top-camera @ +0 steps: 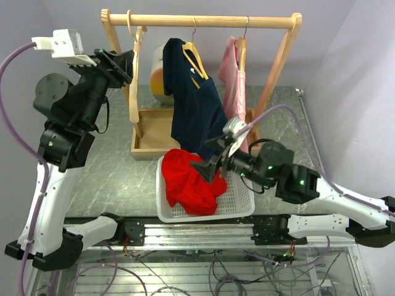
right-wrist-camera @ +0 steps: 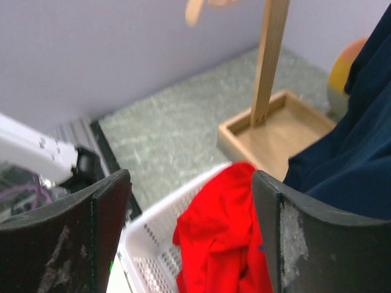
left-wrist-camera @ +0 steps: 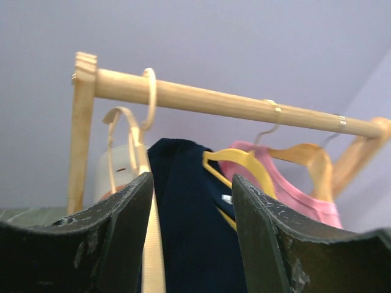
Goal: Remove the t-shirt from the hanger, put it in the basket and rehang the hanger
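Observation:
A navy t-shirt (top-camera: 197, 114) hangs askew from a yellow hanger (top-camera: 196, 61) on the wooden rail (top-camera: 203, 21), one shoulder slipped off. A red t-shirt (top-camera: 188, 182) lies bunched in the white basket (top-camera: 237, 206). My left gripper (top-camera: 126, 61) is up beside an empty wooden hanger (top-camera: 134, 80); in the left wrist view it (left-wrist-camera: 192, 183) stands open, the hanger's strap (left-wrist-camera: 153, 244) by its left finger and the navy shirt (left-wrist-camera: 183, 207) behind. My right gripper (top-camera: 207, 163) hovers open above the red shirt (right-wrist-camera: 226, 232), holding nothing.
A pink shirt (top-camera: 231, 80) hangs on a wooden hanger at the rail's right end. The rack's wooden base tray (top-camera: 154, 132) sits behind the basket. A white and orange round object (top-camera: 158, 77) stands behind the rack. The navy hem (right-wrist-camera: 348, 165) hangs close to my right finger.

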`<state>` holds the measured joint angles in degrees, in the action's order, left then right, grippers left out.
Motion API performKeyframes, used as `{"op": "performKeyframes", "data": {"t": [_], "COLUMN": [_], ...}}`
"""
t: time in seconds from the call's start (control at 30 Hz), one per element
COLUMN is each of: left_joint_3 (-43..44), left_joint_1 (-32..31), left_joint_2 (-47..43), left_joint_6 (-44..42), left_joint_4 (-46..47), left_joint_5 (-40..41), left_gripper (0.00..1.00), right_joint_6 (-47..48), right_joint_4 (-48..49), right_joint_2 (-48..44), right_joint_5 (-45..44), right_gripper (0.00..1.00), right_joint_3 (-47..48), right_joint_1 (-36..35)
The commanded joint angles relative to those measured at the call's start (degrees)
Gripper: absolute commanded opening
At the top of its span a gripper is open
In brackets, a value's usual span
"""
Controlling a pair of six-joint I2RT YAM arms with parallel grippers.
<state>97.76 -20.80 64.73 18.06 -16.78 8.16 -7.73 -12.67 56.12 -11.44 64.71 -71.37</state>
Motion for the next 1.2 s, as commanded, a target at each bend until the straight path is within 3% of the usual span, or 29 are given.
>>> {"op": "performKeyframes", "data": {"t": [0.0, 0.13, 0.17, 0.2, 0.3, 0.6, 0.87, 1.17], "left_joint_3": [0.6, 3.2, 4.0, 4.9, 7.0, 12.3, 15.7, 14.8], "left_joint_1": [-1.6, -9.2, -12.1, -15.8, -19.2, -19.5, -19.5, -19.5], "left_joint_2": [-0.7, 1.9, 3.1, 4.4, 8.2, 19.5, 24.6, 26.4], "left_joint_6": [0.4, -2.9, -4.4, -5.5, -6.8, -5.0, -3.1, -2.6], "left_joint_4": [-0.3, -0.9, -1.4, -1.6, -1.4, 2.9, 4.4, 4.8], "left_joint_5": [-10.9, -9.2, -7.2, -5.4, -1.9, 3.2, 4.2, 7.1], "left_gripper": [0.64, 0.64, 0.64, 0.64, 0.65, 0.66, 0.66, 0.66], "right_joint_6": [4.8, 9.4, 10.3, 11.2, 14.1, 26.6, 18.8, 17.0], "right_joint_4": [-3.9, -2.1, -1.2, 0.2, 2.2, 14.9, 9.3, 8.0], "right_joint_2": [1.2, 1.9, 2.0, 2.3, 3.7, 10.6, 16.8, 20.6], "right_joint_5": [-5.1, -11.5, -12.9, -14.7, -18.2, -34.8, -22.1, -18.1], "right_gripper": [0.70, 0.39, 0.26, 0.01, 0.00, 0.00, 0.00, 0.00], "right_joint_3": [9.4, 14.1, 14.9, 16.0, 18.2, 17.5, 23.0, 22.7], "right_joint_1": [-0.3, -0.3, -0.3, -0.3, -0.3, 0.9, 16.5, 19.9]}}
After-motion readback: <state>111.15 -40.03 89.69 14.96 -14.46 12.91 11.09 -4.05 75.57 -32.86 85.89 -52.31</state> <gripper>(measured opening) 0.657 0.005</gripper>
